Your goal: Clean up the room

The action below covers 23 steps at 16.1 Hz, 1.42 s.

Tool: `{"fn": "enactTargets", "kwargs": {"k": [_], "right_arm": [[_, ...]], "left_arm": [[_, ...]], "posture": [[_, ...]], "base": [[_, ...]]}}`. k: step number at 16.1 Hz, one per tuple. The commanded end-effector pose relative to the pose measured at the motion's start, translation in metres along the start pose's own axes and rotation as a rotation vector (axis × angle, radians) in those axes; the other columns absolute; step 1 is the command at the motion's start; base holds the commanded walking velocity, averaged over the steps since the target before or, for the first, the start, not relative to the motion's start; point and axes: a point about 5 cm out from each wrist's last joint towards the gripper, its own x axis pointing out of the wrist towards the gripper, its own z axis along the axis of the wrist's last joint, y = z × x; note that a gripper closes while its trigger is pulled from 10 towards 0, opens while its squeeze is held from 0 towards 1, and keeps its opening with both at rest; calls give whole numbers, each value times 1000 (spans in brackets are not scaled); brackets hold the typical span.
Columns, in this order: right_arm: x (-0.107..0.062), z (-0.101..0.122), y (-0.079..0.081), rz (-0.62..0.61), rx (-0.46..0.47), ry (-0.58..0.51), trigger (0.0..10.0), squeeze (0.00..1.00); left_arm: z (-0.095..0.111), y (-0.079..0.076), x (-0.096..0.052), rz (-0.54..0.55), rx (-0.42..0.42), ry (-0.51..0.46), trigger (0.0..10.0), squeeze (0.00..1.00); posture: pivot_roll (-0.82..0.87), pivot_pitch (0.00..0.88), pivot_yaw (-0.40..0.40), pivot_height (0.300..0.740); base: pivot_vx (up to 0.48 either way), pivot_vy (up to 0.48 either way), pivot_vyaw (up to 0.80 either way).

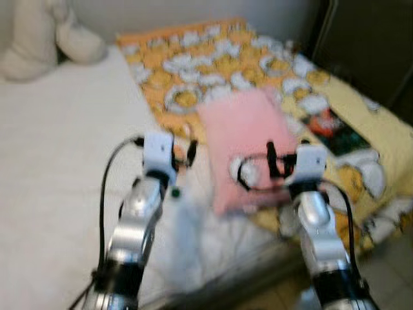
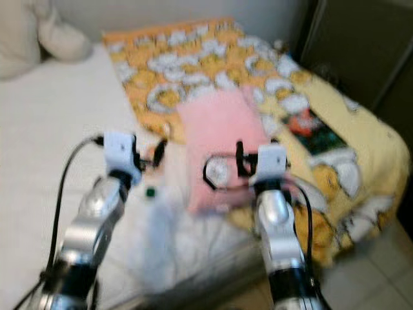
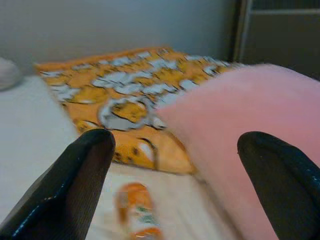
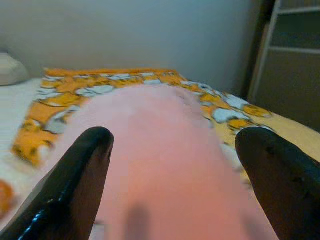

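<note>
Pink and soft, the pillow (image 1: 248, 145) lies on the orange patterned blanket (image 1: 213, 58) at the centre of the bed (image 1: 58, 148), with a white stuffed toy (image 1: 48, 35) well apart at 11 o'clock. The left claw (image 1: 182, 157) hovers just beside the pillow's 9 o'clock edge, fingers (image 3: 75, 187) spread wide and holding nothing, above a small orange bottle (image 3: 136, 210) on the sheet. The right claw (image 1: 258, 169) hovers over the pillow's 6 o'clock end, fingers (image 4: 80, 185) likewise spread wide and empty.
</note>
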Motion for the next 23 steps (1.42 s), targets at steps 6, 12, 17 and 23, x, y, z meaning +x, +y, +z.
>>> {"fn": "enactTargets", "kwargs": {"k": [6,12,17,23], "right_arm": [[-1,10,9,27,8,-39,10000,0],[-8,-2,1,-18,34,22,10000,0],[-55,-15,-13,5,4,98,10000,0],[-114,-7,-20,50,-15,113,10000,0]], "left_arm": [[-9,11,3,56,14,70,10000,0],[-12,10,2,40,20,84,10000,0],[-23,38,-54,47,86,111,10000,0],[4,30,-95,30,17,15,10000,0]], "posture": [[-76,0,52,740],[-72,0,53,740],[-76,0,61,740],[-65,0,27,740]], "base": [[0,0,0],[0,0,0],[0,0,0],[123,0,0]]}}
